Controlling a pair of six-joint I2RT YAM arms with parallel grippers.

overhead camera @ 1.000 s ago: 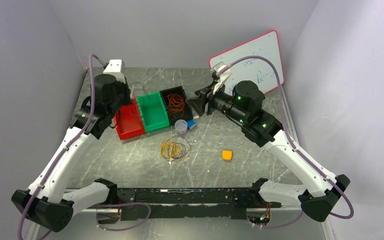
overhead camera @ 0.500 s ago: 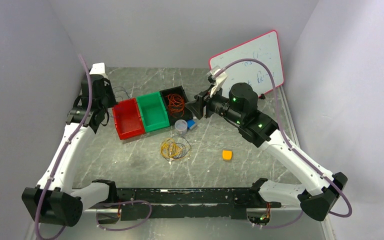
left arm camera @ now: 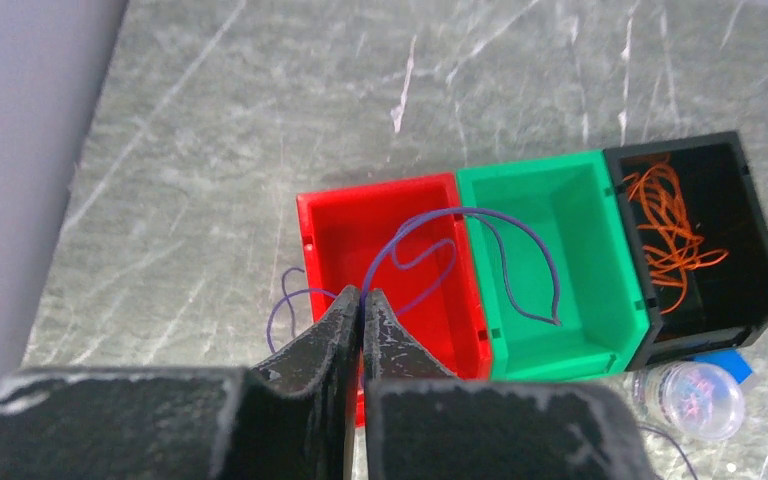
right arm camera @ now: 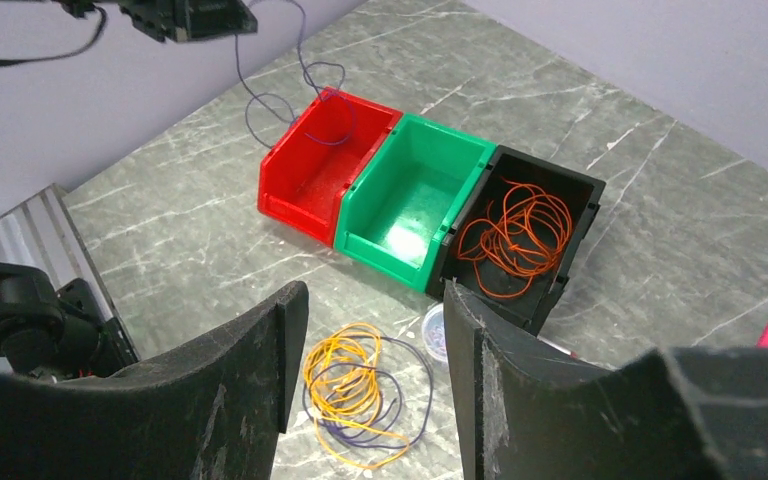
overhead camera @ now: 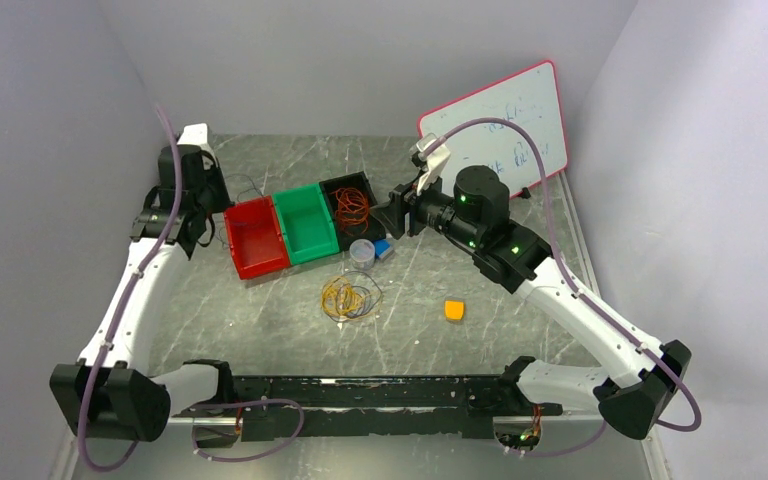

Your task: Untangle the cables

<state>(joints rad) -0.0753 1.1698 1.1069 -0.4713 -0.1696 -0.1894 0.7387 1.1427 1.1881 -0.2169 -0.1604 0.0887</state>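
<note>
The left end effector (left arm camera: 362, 300) was pinched shut on a thin purple cable (left arm camera: 430, 225) at the lower centre of its wrist view. The wire rose from between the closed tips and arched over the red bin (left arm camera: 375, 187). One loop dipped into that bin, and another strayed over the table (left arm camera: 210, 150) to the left.

The black bin (left arm camera: 670, 145), at the right end of the row, held a loose coil of orange cable (left arm camera: 670, 225). Below the bins in the right wrist view, a yellow cable (right arm camera: 345, 375) and a dark purple cable (right arm camera: 410, 400) lay looped through each other on the table. A small clear container (right arm camera: 435, 330) sat just beside them.

The right end effector (right arm camera: 372, 310) hung by the black bin's right edge with its jaws moderately apart and nothing between them.

The wires looked very light and limp, yet springy enough to keep their coils. A lifted strand would likely drag its neighbours along wherever the loops crossed. Their smooth coating could slip from a loose pinch, so a firm grip on a single strand seemed called for. The best hold on the tangle appeared to be the dark outer loop at its lower right, where it lay clear of the yellow coil.
</note>
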